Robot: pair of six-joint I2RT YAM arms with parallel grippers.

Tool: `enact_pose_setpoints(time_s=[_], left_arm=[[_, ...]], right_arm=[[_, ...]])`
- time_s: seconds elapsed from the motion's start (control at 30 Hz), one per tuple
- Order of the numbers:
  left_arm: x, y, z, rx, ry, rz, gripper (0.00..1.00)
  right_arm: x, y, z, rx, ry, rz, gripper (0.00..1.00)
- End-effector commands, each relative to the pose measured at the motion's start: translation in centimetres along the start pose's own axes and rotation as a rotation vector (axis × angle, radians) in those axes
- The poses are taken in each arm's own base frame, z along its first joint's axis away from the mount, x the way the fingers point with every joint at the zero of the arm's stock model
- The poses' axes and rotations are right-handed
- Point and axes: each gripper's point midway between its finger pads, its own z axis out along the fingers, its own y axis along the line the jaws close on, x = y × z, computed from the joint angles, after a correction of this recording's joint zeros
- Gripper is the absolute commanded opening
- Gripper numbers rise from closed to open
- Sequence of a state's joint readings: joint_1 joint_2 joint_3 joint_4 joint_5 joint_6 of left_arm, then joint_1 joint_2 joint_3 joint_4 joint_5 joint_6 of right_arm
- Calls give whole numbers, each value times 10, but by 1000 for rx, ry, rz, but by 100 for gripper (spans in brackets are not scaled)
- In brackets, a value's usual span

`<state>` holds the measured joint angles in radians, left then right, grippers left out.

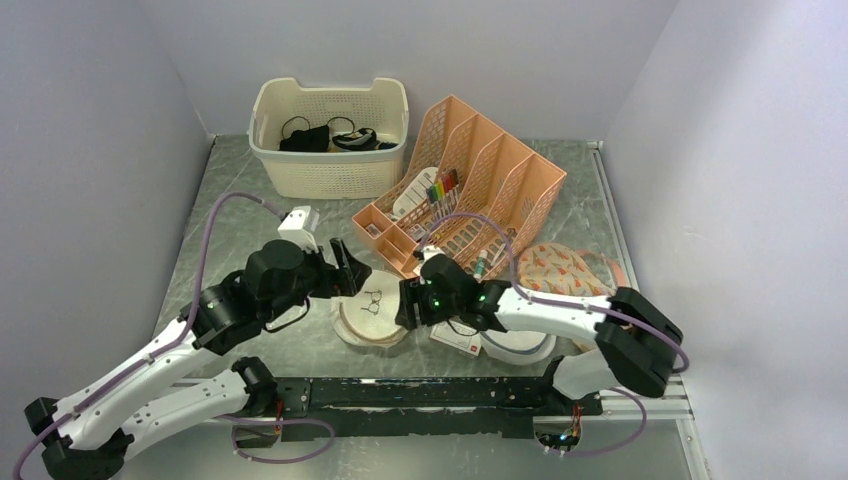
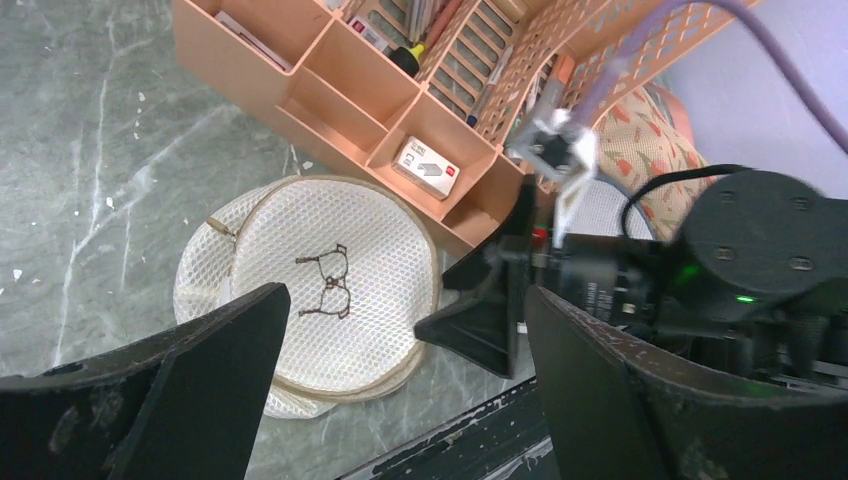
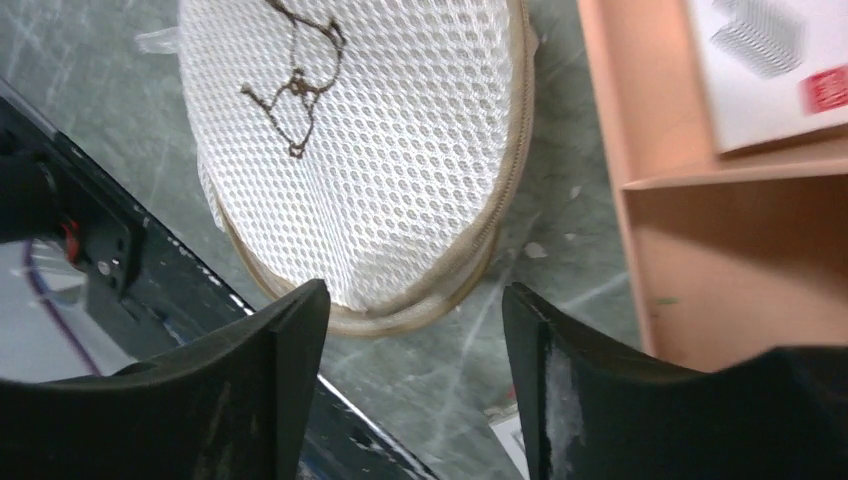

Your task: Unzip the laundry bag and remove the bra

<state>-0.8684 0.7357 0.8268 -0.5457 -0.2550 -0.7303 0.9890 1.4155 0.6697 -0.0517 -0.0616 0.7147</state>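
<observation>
The laundry bag lies flat on the table between both arms, a white mesh disc with beige zipper trim and a brown stitched emblem. It also shows in the left wrist view and the right wrist view. No dark cloth shows through its mesh. My left gripper hovers at its left rim, open and empty. My right gripper is at the bag's right rim, open, with the rim and table showing between its fingers. Two dark cloths with thin loops lie in the back basket. I cannot tell which one is the bra.
A cream perforated basket stands at the back. An orange file organizer sits just behind the bag. A carrot-print pouch and a white disc with a grey rim lie to the right. A black rail runs along the near edge.
</observation>
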Motion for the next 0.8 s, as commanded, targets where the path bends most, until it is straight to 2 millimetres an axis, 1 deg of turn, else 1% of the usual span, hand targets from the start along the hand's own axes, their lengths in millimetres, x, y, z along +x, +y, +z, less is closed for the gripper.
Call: enact_pose_setpoints(time_s=[0.0, 0.07, 0.17, 0.2, 0.3, 0.33, 0.4, 0.47, 0.5, 0.53, 0.6, 0.63, 0.7, 0.77], left_arm=[[-8, 5, 1, -31, -44, 19, 99], [-13, 3, 5, -31, -53, 43, 99], [-22, 1, 16, -31, -37, 80, 99], [-32, 5, 22, -38, -37, 76, 99], [-49, 13, 43, -14, -2, 66, 99], [-59, 17, 47, -13, -9, 66, 100], [-87, 24, 50, -31, -49, 80, 100], [-119, 31, 49, -55, -92, 99, 100], [-136, 31, 44, -59, -118, 111, 99], [-156, 29, 38, -62, -152, 125, 99], [-196, 22, 19, -76, -235, 159, 99], [-215, 15, 6, -83, -280, 205, 100], [-247, -3, -23, -71, -371, 246, 100], [-270, -22, -55, -49, -458, 265, 100]], right_arm=[[-40, -8, -33, 79, -136, -201, 73], [-59, -16, -51, 130, -213, -216, 88], [-92, -26, -80, 183, -325, -204, 99], [-105, -30, -91, 193, -365, -200, 100], [-144, -46, -125, 237, -477, -169, 100], [-156, -50, -138, 254, -516, -165, 100], [-178, -59, -166, 313, -582, -175, 100], [-199, -61, -196, 367, -651, -190, 100], [-211, -60, -212, 387, -689, -197, 100], [-228, -52, -237, 393, -750, -202, 100], [-245, -46, -271, 432, -825, -201, 100], [-251, -44, -289, 455, -865, -191, 100], [-261, -36, -324, 475, -941, -183, 100], [-265, -27, -352, 465, -1005, -186, 100]])
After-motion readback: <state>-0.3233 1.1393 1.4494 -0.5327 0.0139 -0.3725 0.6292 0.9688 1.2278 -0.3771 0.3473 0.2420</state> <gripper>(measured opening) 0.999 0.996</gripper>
